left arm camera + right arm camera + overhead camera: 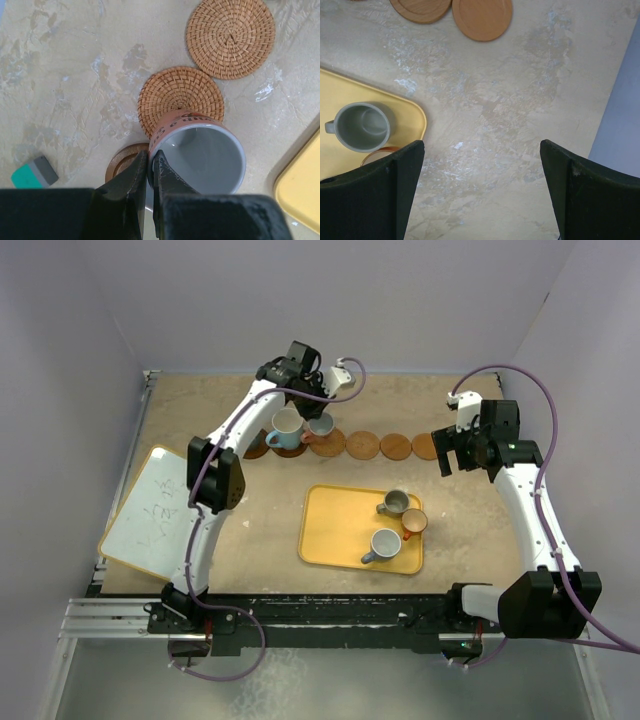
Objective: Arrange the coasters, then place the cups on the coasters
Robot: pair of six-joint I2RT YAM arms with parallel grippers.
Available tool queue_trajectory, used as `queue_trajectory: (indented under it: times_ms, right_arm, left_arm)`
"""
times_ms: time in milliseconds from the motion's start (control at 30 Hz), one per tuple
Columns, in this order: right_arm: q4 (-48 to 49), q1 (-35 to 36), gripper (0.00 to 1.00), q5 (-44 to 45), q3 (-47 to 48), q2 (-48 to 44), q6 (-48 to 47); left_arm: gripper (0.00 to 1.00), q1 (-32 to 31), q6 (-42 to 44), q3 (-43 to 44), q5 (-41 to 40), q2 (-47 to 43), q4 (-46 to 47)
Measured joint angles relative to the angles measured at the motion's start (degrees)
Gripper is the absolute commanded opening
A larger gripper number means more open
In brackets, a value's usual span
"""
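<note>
My left gripper (312, 410) (150, 157) is shut on the rim of a cup (200, 155) (320, 427) that is orange-brown outside and grey inside. The cup's base is at a woven coaster (180, 97); I cannot tell if it rests there. A second woven coaster (231, 37) and a dark coaster (122, 160) lie near. A blue cup (285, 430) stands at the left of the coaster row (363, 445). Three cups, grey (395, 503) (362, 126), orange-brown (414, 523) and pale (385, 543), stand on the tray. My right gripper (450, 455) (481, 145) is open over bare table.
The yellow tray (330, 530) (395, 100) lies mid-table. A whiteboard (155, 510) rests at the left edge. A small teal block (35, 172) lies left of the held cup. Two smooth coasters (482, 17) lie beyond the right gripper. Purple walls enclose the table.
</note>
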Motion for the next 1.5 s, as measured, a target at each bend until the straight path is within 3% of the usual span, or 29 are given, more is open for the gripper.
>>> queue_trajectory:
  times_ms: [1167,1500]
  right_arm:
    - [0.02,0.0,1.0,0.02,0.0,0.0,-0.44]
    - [0.04,0.0,1.0,0.02,0.0,0.0,-0.44]
  left_arm:
    - [0.03,0.09,-4.96,1.88,0.11,4.83,3.89]
    - [0.19,0.09,-4.96,2.29,-0.35,5.27,4.46]
